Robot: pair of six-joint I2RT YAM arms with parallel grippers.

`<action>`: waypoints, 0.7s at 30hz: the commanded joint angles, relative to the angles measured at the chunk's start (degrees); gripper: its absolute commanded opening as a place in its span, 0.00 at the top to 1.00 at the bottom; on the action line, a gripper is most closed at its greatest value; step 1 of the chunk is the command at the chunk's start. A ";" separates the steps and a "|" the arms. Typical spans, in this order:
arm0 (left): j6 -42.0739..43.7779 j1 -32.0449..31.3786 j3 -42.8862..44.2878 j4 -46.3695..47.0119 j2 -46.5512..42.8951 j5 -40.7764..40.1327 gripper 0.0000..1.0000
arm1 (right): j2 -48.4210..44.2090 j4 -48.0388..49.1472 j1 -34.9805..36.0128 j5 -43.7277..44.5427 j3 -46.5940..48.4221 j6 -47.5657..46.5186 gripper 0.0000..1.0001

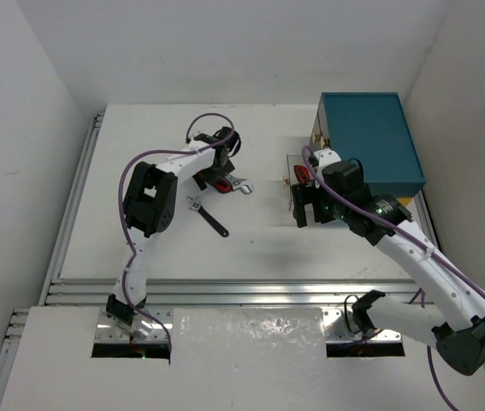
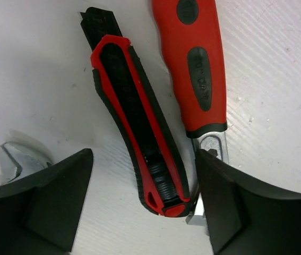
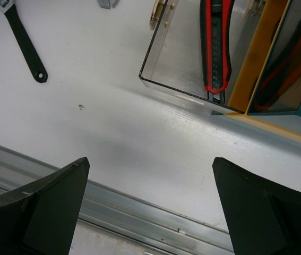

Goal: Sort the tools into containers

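Note:
A red-and-black utility knife point(image 2: 137, 133) lies on the white table between the open fingers of my left gripper point(image 2: 144, 159), its rear end close to the right finger point(image 2: 230, 202). A red-handled adjustable wrench point(image 2: 195, 64) lies just beside it. In the top view my left gripper point(image 1: 221, 174) is low over these tools point(image 1: 222, 183). A black-handled wrench point(image 1: 209, 214) lies nearer; it also shows in the right wrist view point(image 3: 25, 45). My right gripper point(image 3: 151, 162) is open and empty above bare table, in front of the teal box point(image 1: 370, 141).
A clear drawer point(image 3: 166, 58) is pulled out from the box and holds another red-and-black knife point(image 3: 214, 48). A yellow band point(image 3: 256, 53) runs beside it. A metal rail point(image 3: 139, 212) borders the table's near edge. A silver wrench head point(image 2: 12, 159) lies by my left finger.

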 commanded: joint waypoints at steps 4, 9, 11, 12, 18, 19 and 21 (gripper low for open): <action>-0.45 0.25 -4.51 2.75 0.62 0.33 0.55 | -1.23 1.90 0.47 -2.44 0.30 -0.68 0.01; -1.15 0.60 -12.16 6.01 -3.16 0.34 0.57 | -0.88 2.08 0.47 -3.67 0.21 -0.59 0.01; -0.46 0.95 -15.76 8.64 -5.35 1.03 0.57 | -0.44 2.16 0.47 -4.46 0.21 -0.33 0.01; 0.07 1.04 -16.73 9.78 -5.80 1.56 0.63 | -0.44 2.34 0.38 -4.90 0.21 -0.33 0.01; 3.59 1.84 -23.83 17.78 -12.62 6.84 1.00 | -0.52 7.86 0.47 -15.77 -2.59 -0.07 0.01; 3.94 1.84 -25.86 19.79 -15.00 7.19 1.00 | -0.96 11.01 0.38 -22.41 -3.30 0.37 0.01; 6.65 1.66 -33.56 28.74 -24.46 10.15 1.00 | -1.84 15.32 0.47 -27.99 -5.49 2.56 0.01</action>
